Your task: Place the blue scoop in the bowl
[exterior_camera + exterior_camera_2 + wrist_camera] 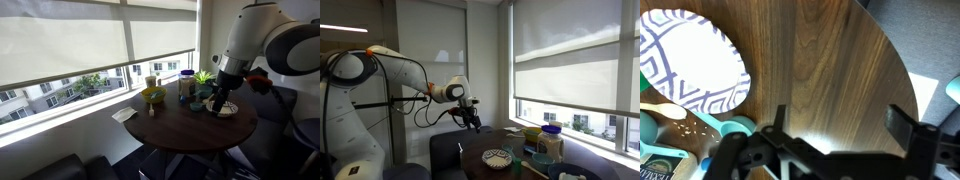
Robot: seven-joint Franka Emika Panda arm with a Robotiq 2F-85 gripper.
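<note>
The bowl is wide, shallow and pale, with a blue-grey pattern; it lies at the top left of the wrist view on the round wooden table. It also shows in both exterior views. The light blue scoop lies just beside the bowl's rim at the lower left of the wrist view, partly behind my gripper's body. My gripper is open and empty above bare table, to the right of the scoop and the bowl. It also shows in both exterior views.
A wooden spoon lies next to the bowl. A yellow-green bowl, a bottle, a blue-lidded container and a small plant stand on the window side. The table edge curves at the right.
</note>
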